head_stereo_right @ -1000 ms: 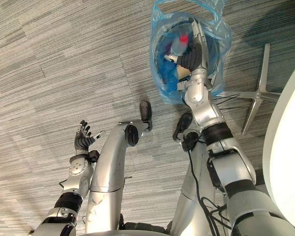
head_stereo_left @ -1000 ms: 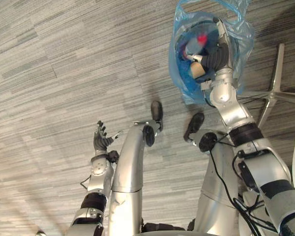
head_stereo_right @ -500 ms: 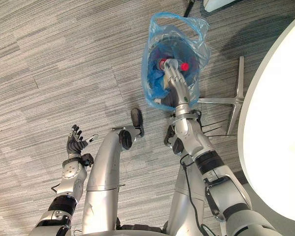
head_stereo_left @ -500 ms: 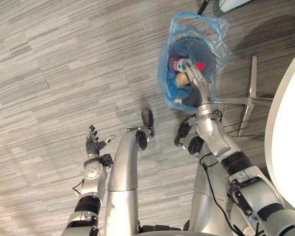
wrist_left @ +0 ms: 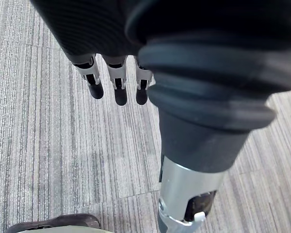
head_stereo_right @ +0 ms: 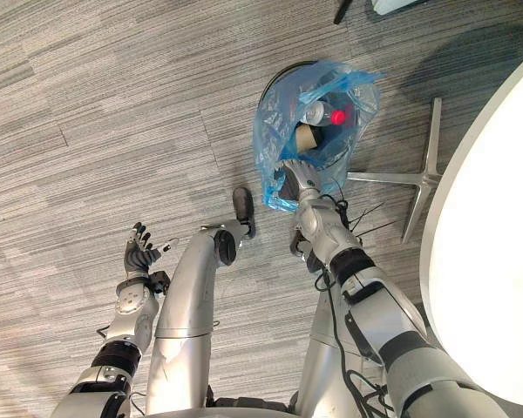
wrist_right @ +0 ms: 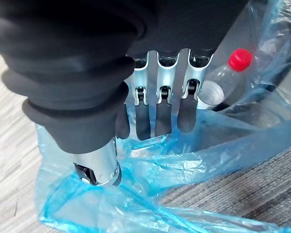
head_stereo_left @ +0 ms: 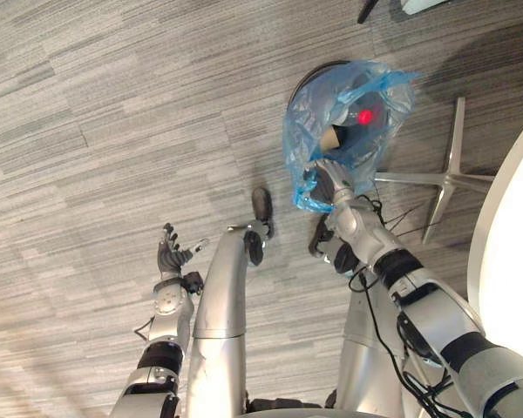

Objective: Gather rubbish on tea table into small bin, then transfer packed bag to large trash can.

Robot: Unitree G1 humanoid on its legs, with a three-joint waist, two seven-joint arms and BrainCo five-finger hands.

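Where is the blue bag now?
Left eye view: the blue bag sits upper right, over a dark round bin, just beyond the right hand, beside a metal star-shaped base.

R hand (head_stereo_right: 294, 178) pulled out of blue bag (head_stereo_right: 275, 131), now at its near edge.

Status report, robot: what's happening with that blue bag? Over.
Left hand open, idle over floor. Right hand open at near edge of blue bag. Silver chair base beside bin.
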